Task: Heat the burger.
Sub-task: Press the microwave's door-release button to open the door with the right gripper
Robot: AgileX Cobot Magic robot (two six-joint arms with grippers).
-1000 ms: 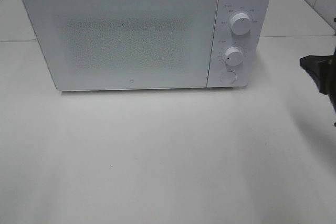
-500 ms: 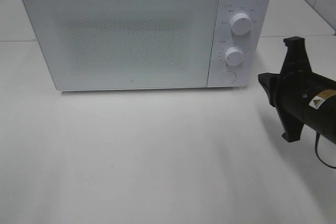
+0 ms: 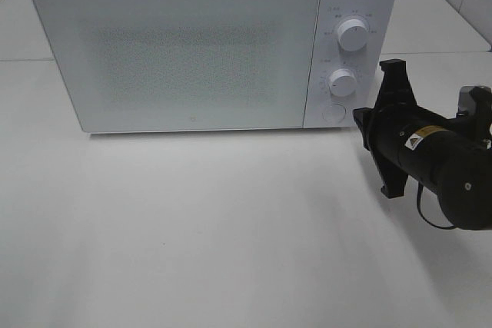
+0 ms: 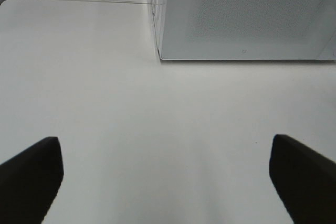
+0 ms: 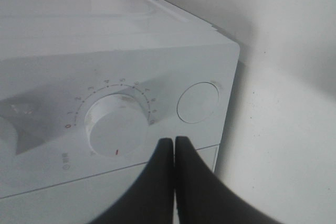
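Exterior high: closed right gripper [image 3: 358, 117], level, near round button [image 3: 332, 112] of microwave [image 3: 192, 51].

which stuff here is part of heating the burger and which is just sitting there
Part of the job: microwave, door closed; its upper dial, lower dial and round button; right gripper, shut, aimed at that panel. No burger in view.
Just there: left gripper, open over the table.

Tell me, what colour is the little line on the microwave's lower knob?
Red, on the white knob; the right wrist view shows it best.
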